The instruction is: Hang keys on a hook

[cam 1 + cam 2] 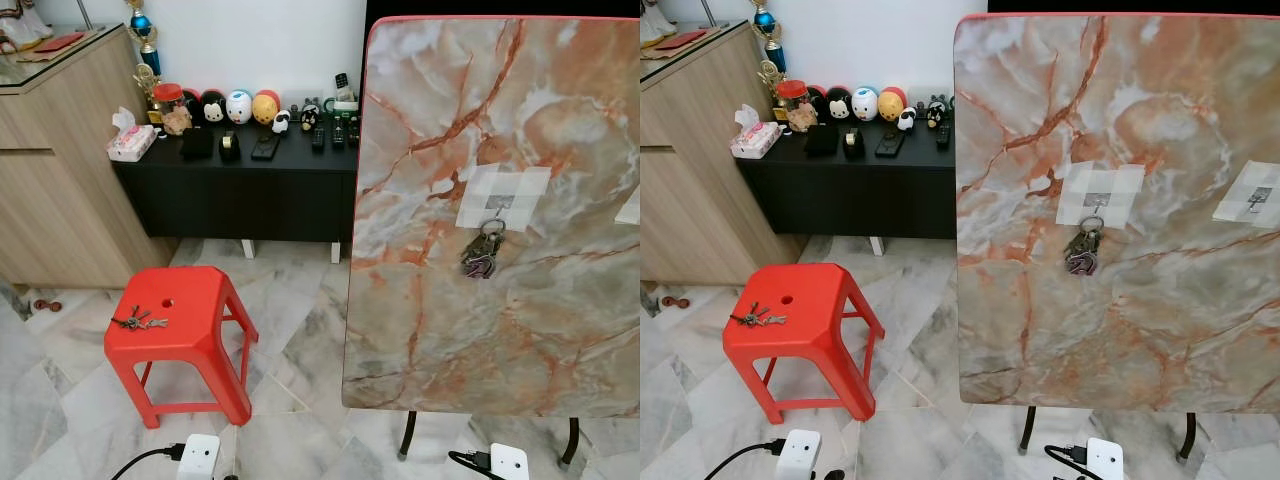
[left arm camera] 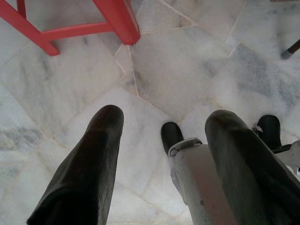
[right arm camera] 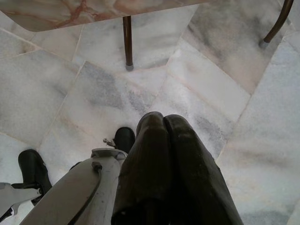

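A small bunch of keys (image 1: 138, 321) lies on top of a red plastic stool (image 1: 190, 335) at the lower left. To the right stands an upright marble-patterned board (image 1: 520, 330). On it a hook (image 1: 497, 203) taped with white strips carries another bunch of keys (image 1: 484, 250). Farther right on the board is a second taped hook (image 1: 1258, 195) with nothing on it. Both arms hang low over the floor. My left gripper (image 2: 166, 117) is open, its fingers wide apart and holding nothing. My right gripper (image 3: 163, 119) is shut, holding nothing.
A black low cabinet (image 1: 240, 195) with toys, remotes and a tissue box (image 1: 131, 142) stands at the back, beside a wooden cupboard (image 1: 50, 190). The white boxes (image 1: 198, 456) with cables are parts of my own arms, above the marble floor. The board's thin metal legs (image 3: 127, 42) stand near my feet (image 2: 171, 136).
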